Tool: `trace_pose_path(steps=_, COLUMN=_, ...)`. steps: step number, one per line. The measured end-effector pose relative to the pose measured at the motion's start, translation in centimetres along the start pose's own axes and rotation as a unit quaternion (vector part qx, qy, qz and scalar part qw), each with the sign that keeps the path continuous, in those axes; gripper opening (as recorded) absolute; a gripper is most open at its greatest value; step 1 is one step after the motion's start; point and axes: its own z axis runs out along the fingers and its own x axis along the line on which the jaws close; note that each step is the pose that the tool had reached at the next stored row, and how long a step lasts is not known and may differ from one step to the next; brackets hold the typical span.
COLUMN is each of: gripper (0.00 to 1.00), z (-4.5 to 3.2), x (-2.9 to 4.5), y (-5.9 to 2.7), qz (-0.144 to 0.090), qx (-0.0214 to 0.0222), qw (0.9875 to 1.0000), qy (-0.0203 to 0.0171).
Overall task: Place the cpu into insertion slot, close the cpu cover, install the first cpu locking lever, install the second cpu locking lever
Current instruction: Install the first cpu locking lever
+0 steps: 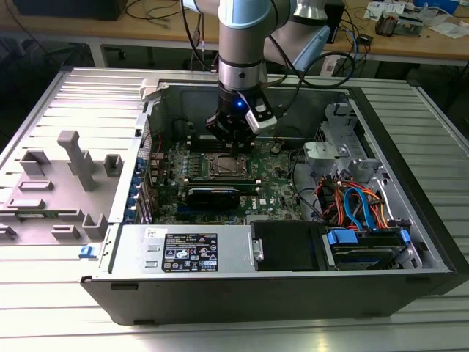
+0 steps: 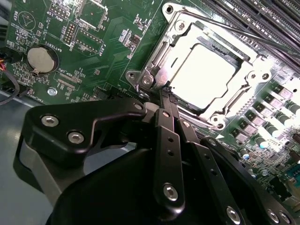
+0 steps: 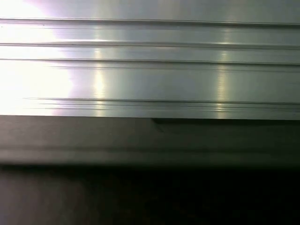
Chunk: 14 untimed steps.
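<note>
In the second wrist view the cpu (image 2: 206, 75) lies flat in the insertion slot (image 2: 154, 77), its metal top glaring bright. The cpu cover (image 2: 253, 63) lies down over it, framing it. A thin locking lever rod (image 2: 234, 29) runs along the socket's far side. My gripper (image 2: 166, 95) is shut, fingertips pressed together at the socket's near corner, with nothing visibly held between them. In the exterior view the gripper (image 1: 236, 139) hangs inside the open computer case just behind the insertion slot (image 1: 223, 167).
The green motherboard (image 1: 271, 187) carries memory slots (image 2: 262, 18) and a coin battery (image 2: 41, 58). A drive cage with blue and orange cables (image 1: 359, 205) fills the case's right side. A power supply (image 1: 190, 249) sits in front, and a grey fixture (image 1: 69, 165) lies outside at the left.
</note>
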Motion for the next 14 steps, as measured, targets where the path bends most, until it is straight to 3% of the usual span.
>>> trace_pose_path(steps=6, gripper=0.11, z=0.0, x=0.0, y=0.0, qz=0.0, qx=-0.0064, qw=1.0, qy=-0.0001)
trace_pose_path(steps=14, gripper=0.11, z=0.01, x=0.0, y=0.01, qz=0.0, qx=-0.0105, qw=0.9999, qy=-0.0003)
